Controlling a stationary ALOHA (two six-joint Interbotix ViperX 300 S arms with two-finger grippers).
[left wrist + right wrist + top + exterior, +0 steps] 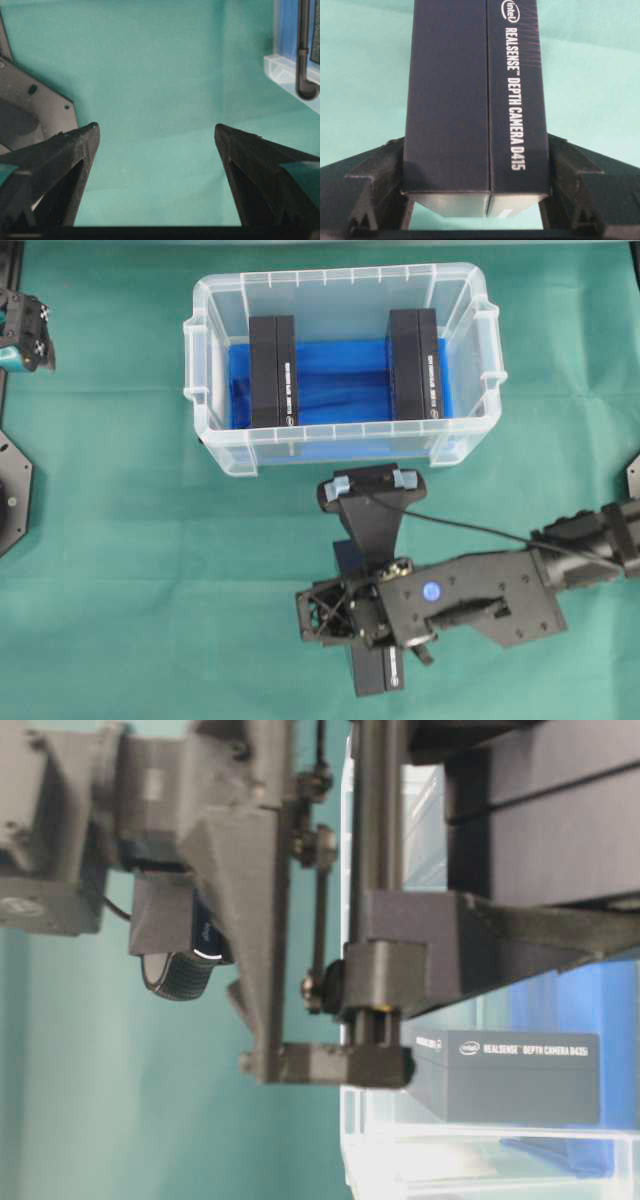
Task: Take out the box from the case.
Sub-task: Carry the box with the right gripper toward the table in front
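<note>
Box out of the case, gripped by the right arm

The right gripper (476,200) clamps a dark box (475,100) over the green cloth (120,540), near the case (340,455); the left gripper (156,145) gapes wide, holding nothing

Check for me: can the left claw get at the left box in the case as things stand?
Probably yes. The left claw is open and empty, the case has no lid, and the left box stands clear; the right claw is outside it.
</note>
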